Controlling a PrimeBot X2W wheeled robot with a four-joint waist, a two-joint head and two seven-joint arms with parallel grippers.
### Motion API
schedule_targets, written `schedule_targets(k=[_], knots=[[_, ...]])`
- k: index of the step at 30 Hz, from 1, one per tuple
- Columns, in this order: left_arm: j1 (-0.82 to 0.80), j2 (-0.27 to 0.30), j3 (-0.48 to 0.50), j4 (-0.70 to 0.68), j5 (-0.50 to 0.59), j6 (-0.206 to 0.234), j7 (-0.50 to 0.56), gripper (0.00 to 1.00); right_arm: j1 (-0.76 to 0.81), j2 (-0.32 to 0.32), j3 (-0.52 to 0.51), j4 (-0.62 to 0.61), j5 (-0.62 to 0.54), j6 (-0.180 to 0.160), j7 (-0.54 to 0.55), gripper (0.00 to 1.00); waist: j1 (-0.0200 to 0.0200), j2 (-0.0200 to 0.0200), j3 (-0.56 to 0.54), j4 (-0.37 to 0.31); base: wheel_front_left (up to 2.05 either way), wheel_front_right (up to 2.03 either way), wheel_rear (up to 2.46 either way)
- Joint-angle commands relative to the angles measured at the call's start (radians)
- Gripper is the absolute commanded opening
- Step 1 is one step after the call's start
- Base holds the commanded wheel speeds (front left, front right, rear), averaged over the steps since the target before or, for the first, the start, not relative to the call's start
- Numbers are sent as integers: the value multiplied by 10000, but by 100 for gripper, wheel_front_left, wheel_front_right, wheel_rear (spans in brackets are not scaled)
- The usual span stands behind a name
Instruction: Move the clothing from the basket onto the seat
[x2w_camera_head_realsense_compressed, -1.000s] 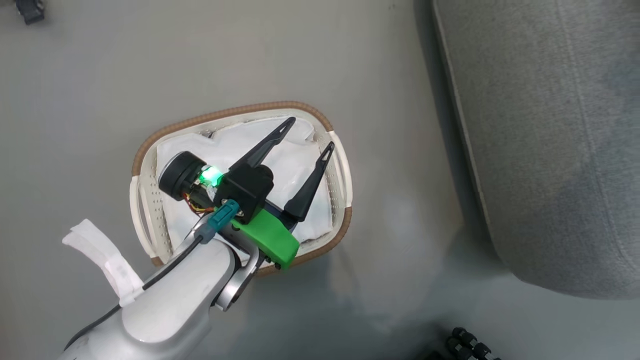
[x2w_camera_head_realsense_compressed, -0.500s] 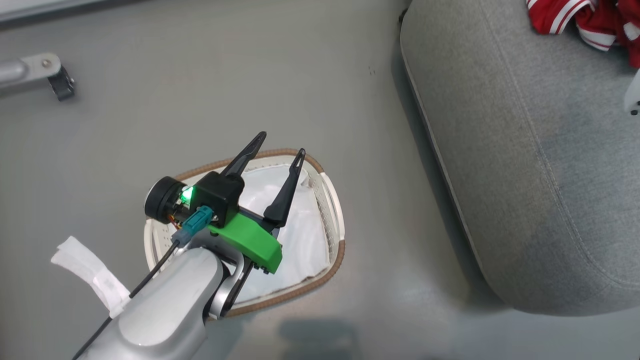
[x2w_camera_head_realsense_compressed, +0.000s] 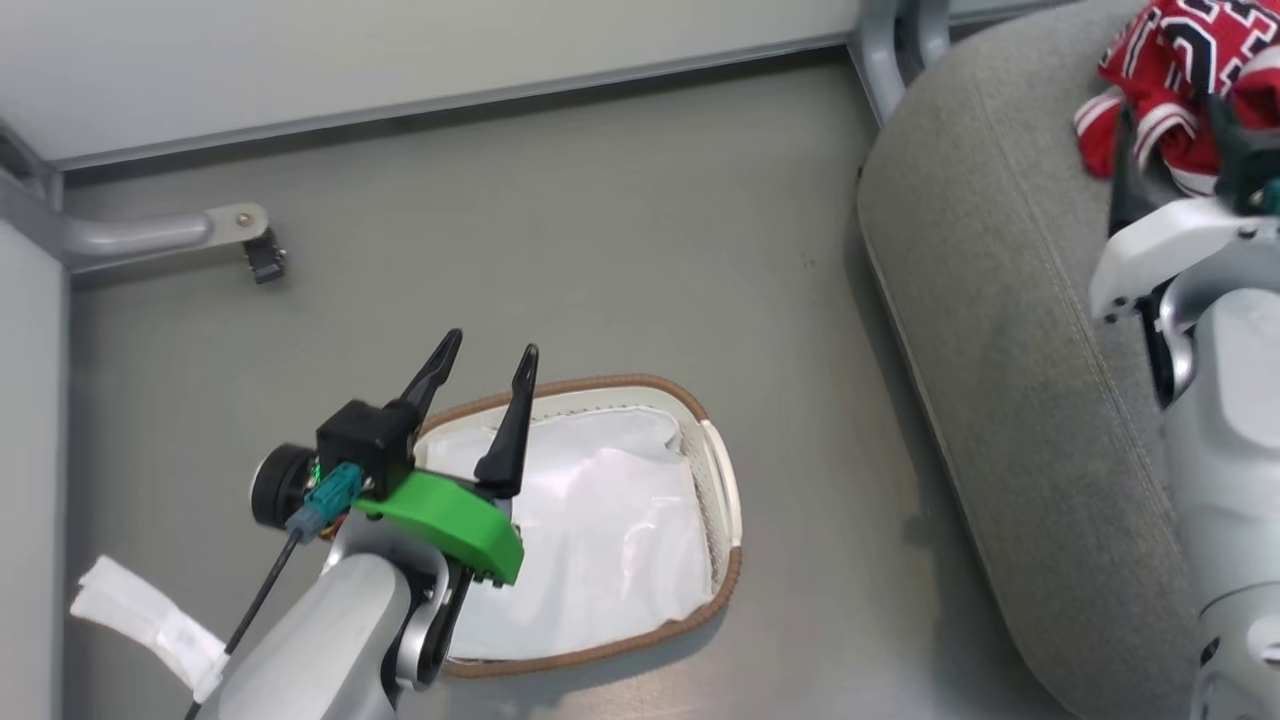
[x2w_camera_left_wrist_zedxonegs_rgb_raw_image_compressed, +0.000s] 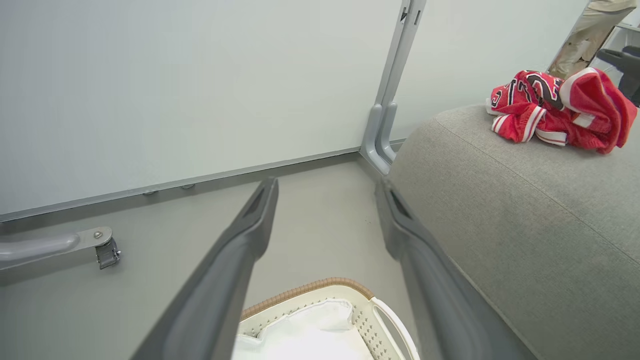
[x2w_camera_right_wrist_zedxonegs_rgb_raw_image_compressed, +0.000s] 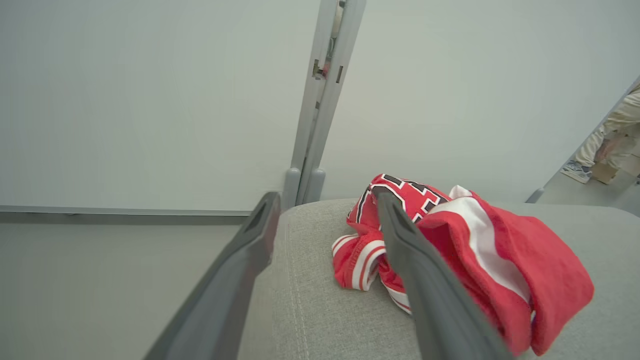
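head view: red clothing (x2w_camera_head_realsense_compressed: 1135, 62) atop the seat (x2w_camera_head_realsense_compressed: 1000, 300), basket (x2w_camera_head_realsense_compressed: 620, 381) on the floor (x2w_camera_head_realsense_compressed: 600, 200)

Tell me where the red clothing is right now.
The clothing lies bunched on the seat, at the head view's upper right, away from the basket on the floor.

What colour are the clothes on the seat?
The clothing is red with white stripes and black lettering; right wrist view shows it best.
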Motion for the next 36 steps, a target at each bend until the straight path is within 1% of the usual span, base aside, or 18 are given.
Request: schedule_targets(k=[1, 4, 10, 17, 20, 23, 28, 36], knots=[[331, -56, 226, -23, 142, 14, -29, 100, 380, 90, 139, -190, 62, -14, -43, 100, 1, 0, -633, 645, 0, 0, 0], [838, -203, 732, -39, 219, 2, -29, 100, 1011, 420, 376, -615, 315, -14, -42, 100, 1, 0, -906, 937, 0, 0, 0], [1915, -422, 1798, -91, 462, -53, -18, 100, 2627, 894, 658, -1948, 772, -14, -44, 100, 1, 0, -1352, 1387, 0, 0, 0], [2933, -590, 2761, -327, 944, 24, -19, 100, 4686, 1204, 520, -3821, 1075, -14, -44, 100, 1, 0, -1665, 1647, 0, 0, 0], [3304, -781, 3189, -467, 1007, -28, -20, 100, 5474, 1221, 810, -4414, 1678, -14, -38, 100, 1, 0, -1786, 1644, 0, 0, 0], [3641, -846, 3481, -500, 1148, -99, -20, 100, 6125, 1213, 1108, -4812, 2201, -13, -36, 100, 1, 0, -1897, 1624, 0, 0, 0], [4107, -1029, 3775, -561, 1386, -186, -20, 100, 6945, 1220, 1458, -5289, 2745, -14, -35, 100, 1, 0, -2052, 1648, 0, 0, 0], [4601, -1172, 4180, -567, 1442, -270, -20, 100, 7515, 1218, 1846, -5520, 3196, -14, -37, 100, 1, 0, -2143, 1693, 0, 0, 0]])
